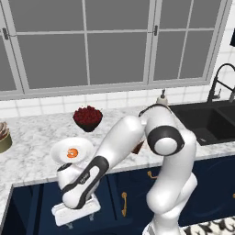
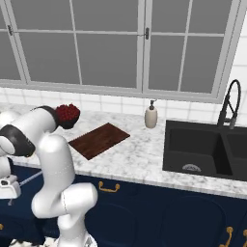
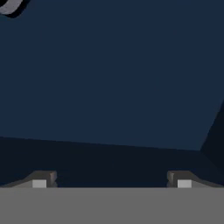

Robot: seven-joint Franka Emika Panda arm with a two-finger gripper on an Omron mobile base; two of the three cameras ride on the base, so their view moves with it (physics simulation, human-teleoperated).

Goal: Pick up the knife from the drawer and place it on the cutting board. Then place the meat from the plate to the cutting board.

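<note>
Dark blue drawer (image 3: 109, 78) interior lies under the gripper (image 3: 111, 179), fingers spread wide, holding nothing. Meat (image 1: 72, 153) rests on plate (image 1: 62, 151).

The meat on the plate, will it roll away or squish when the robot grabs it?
The meat looks small, round and curled, so it may roll or skid across the smooth white plate if nudged. It is tiny beside the plate, so probably very light. Its soft orange look suggests that it could squash a little between the jaws.
</note>
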